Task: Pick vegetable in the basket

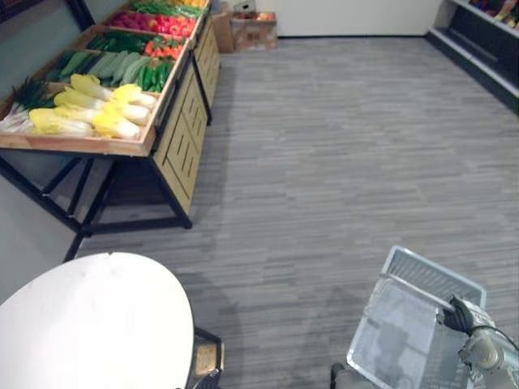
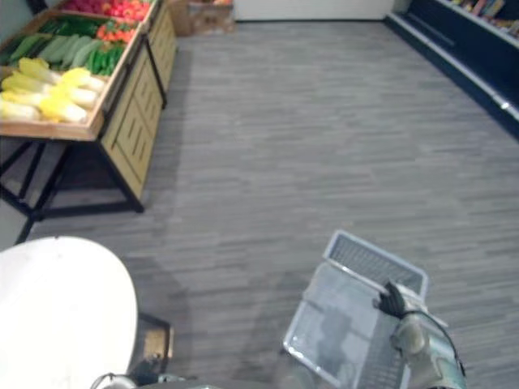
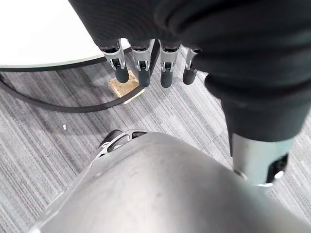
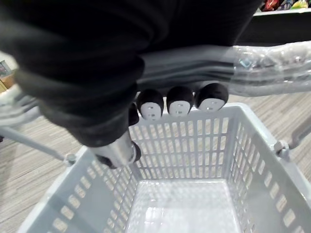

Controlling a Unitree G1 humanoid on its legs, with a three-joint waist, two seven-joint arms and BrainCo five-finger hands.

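Observation:
My right hand (image 4: 180, 99) is shut on the clear-wrapped handle (image 4: 272, 63) of a light grey plastic basket (image 1: 422, 316), which hangs at my lower right with nothing inside. The same hand (image 2: 395, 300) sits above the basket. Vegetables lie on a wooden produce stand (image 1: 81, 146) at the upper left: yellow-white cabbages (image 1: 97, 109) in front, then cucumbers (image 1: 105, 65) and green peppers (image 1: 154, 74), with red produce (image 1: 162, 24) behind. My left hand (image 3: 146, 63) hangs low beside a white table, fingers straight and holding nothing.
A round white table (image 1: 89, 324) stands at the lower left, close to the stand's black legs. A cardboard box (image 1: 253, 28) sits by the far wall. Dark shelving (image 1: 486, 40) runs along the right. Grey striped floor lies open between stand and basket.

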